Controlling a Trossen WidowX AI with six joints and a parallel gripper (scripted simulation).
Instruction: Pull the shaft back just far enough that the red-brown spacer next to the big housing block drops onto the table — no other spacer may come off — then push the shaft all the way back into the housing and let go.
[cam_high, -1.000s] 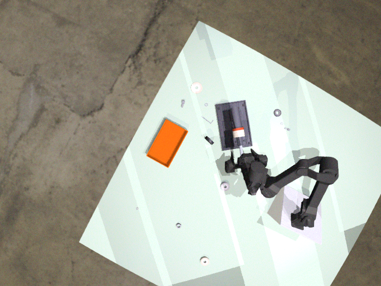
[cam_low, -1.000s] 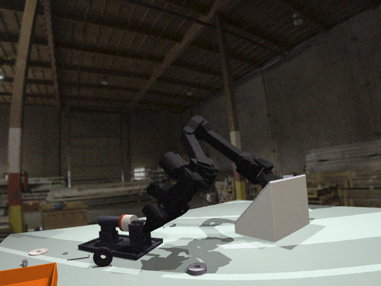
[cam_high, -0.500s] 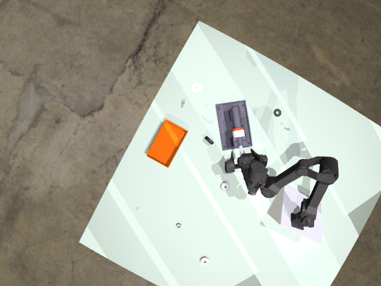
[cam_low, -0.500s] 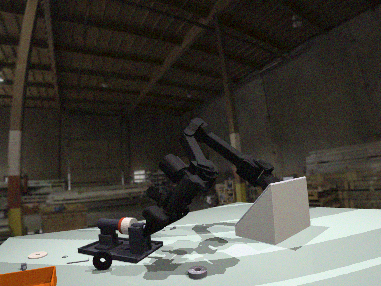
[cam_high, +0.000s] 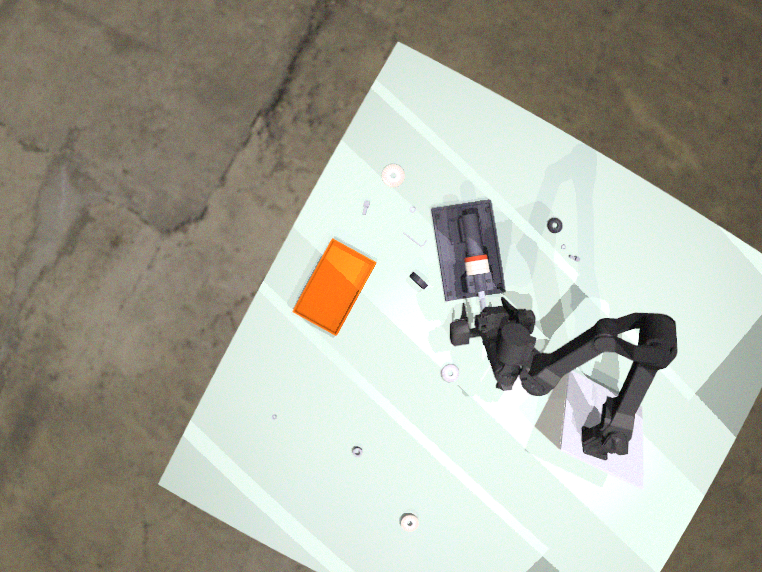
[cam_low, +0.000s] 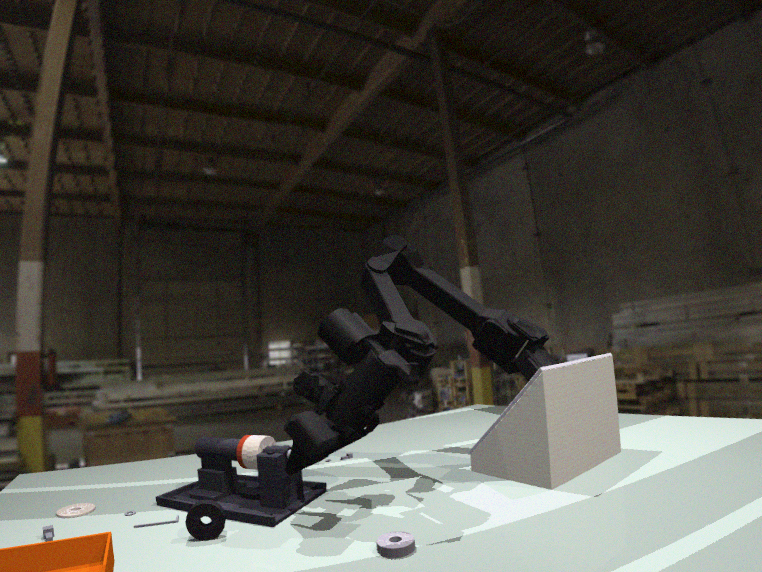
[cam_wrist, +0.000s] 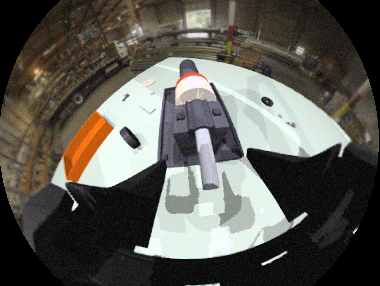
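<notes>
The red-brown spacer (cam_high: 475, 257) (cam_low: 241, 451) (cam_wrist: 192, 75) is a thin ring on the shaft, against the dark cylindrical housing (cam_high: 471, 230) (cam_low: 216, 447) (cam_wrist: 188, 66). Cream spacers (cam_high: 477, 267) (cam_low: 255, 452) (cam_wrist: 194, 89) fill the space between it and the dark support block (cam_low: 272, 477) (cam_wrist: 200, 112); their count cannot be told. The grey shaft (cam_high: 482, 300) (cam_wrist: 206, 155) sticks out of the support block towards my gripper. My gripper (cam_high: 484, 303) (cam_wrist: 207, 158) is open, its fingers on either side of the shaft's free end, with gaps on both sides in the wrist view.
The fixture's dark base plate (cam_high: 438, 246) (cam_wrist: 163, 130) lies below. An orange tray (cam_high: 326, 295) (cam_low: 55, 554) (cam_wrist: 87, 145) is left of it. A black ring (cam_high: 418, 280) (cam_low: 193, 522) (cam_wrist: 129, 137) stands between them. A grey ring (cam_high: 444, 373) (cam_low: 395, 549) lies near the arm.
</notes>
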